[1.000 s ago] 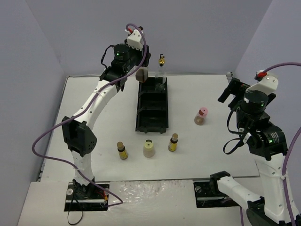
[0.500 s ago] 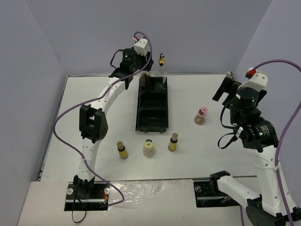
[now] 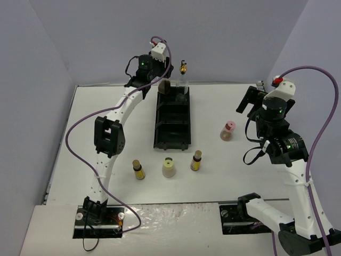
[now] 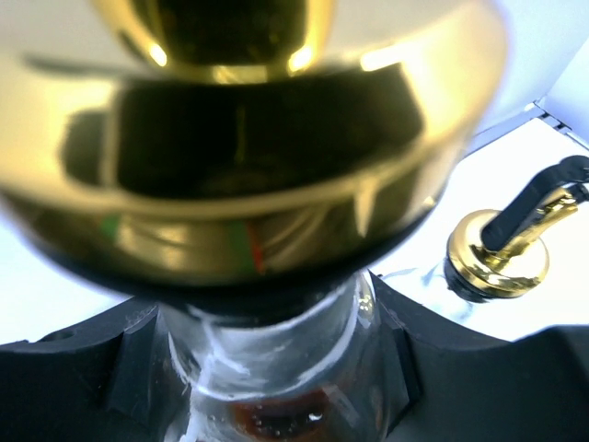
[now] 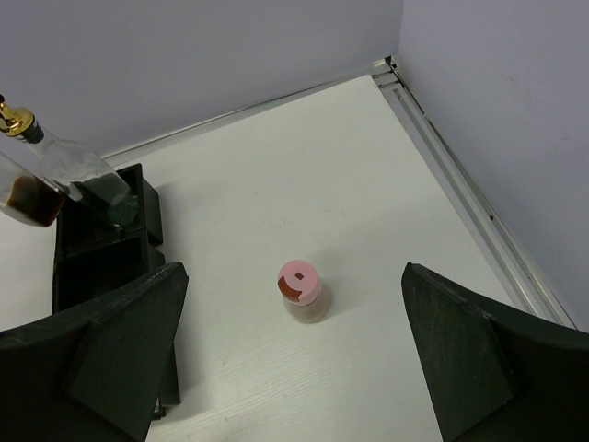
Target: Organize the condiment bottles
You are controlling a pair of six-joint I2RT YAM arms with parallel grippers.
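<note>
My left gripper [image 3: 164,87] is shut on the neck of a tall clear bottle [image 4: 276,368] with a gold top [image 4: 248,138], held at the far end of the black tray [image 3: 171,138]. The second tall bottle [image 3: 183,79] stands just to its right in the tray, and its gold pourer shows in the left wrist view [image 4: 502,253]. The pink-capped bottle [image 3: 227,130] stands on the table right of the tray. My right gripper [image 3: 246,102] is open and hovers high to the right of it, with the bottle [image 5: 299,285] seen between the spread fingers [image 5: 101,359]. Two amber bottles [image 3: 139,170] [image 3: 196,160] and the cream bottle [image 3: 169,168] stand in front of the tray.
The tray's nearer compartments [image 3: 172,128] hold nothing. Purple walls close the table at the back and sides, with a metal rail [image 5: 460,193] along the right edge. In the right wrist view the tray [image 5: 101,249] lies at the left.
My left arm has swung in and lowered the held bottle to the tray's far end. My right arm has moved left and forward, toward the pink-capped bottle.
</note>
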